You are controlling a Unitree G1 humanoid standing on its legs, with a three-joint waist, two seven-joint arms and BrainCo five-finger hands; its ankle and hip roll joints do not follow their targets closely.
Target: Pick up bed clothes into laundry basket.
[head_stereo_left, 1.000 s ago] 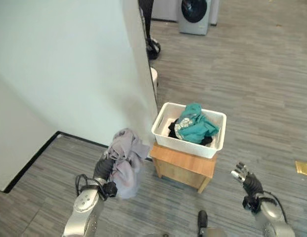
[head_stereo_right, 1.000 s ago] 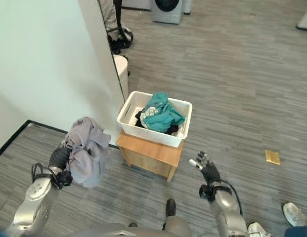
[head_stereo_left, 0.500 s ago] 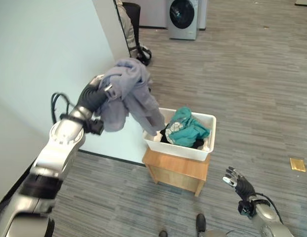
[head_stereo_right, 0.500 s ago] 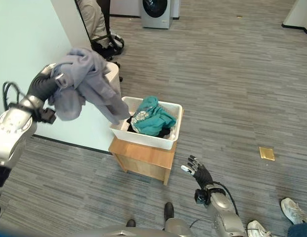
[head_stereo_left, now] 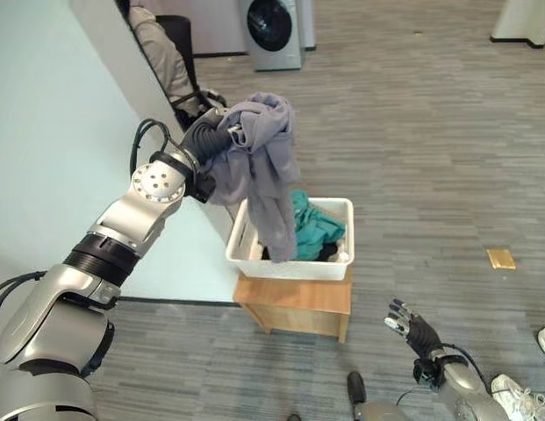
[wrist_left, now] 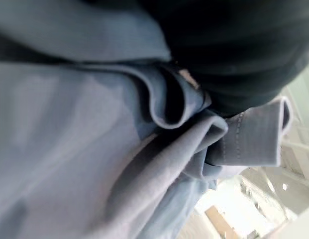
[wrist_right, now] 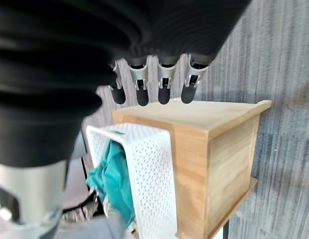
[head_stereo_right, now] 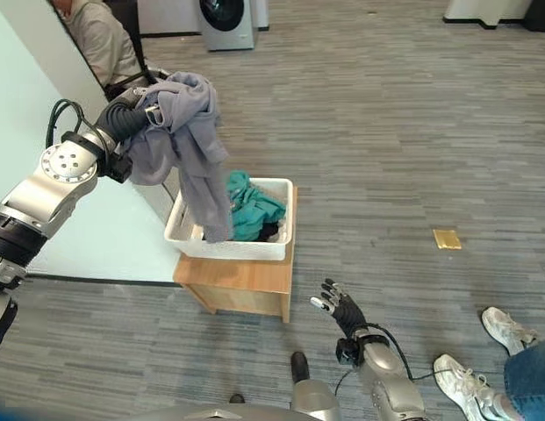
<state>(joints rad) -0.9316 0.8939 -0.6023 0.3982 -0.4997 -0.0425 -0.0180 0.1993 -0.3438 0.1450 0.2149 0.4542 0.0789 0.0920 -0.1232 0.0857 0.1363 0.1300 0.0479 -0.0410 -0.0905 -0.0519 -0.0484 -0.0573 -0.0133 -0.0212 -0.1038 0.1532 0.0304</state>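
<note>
1. While the left hand (head_stereo_left: pixel 221 138) is raised, fingers clenched round a bunched grey garment (head_stereo_left: pixel 265 171), the cloth hangs down with its lower end dipping into the white laundry basket (head_stereo_left: pixel 290 264).
2. That basket holds a teal garment (head_stereo_left: pixel 311 224) over something dark, and sits on a small wooden stool (head_stereo_left: pixel 296 303) beside a pale wall (head_stereo_left: pixel 44 132).
3. At about basket height, the right hand (head_stereo_right: pixel 342 307) hangs empty, fingers relaxed and spread.
4. Behind the wall sits a person (head_stereo_right: pixel 98 39); a washing machine (head_stereo_left: pixel 274 32) stands farther back.
</note>
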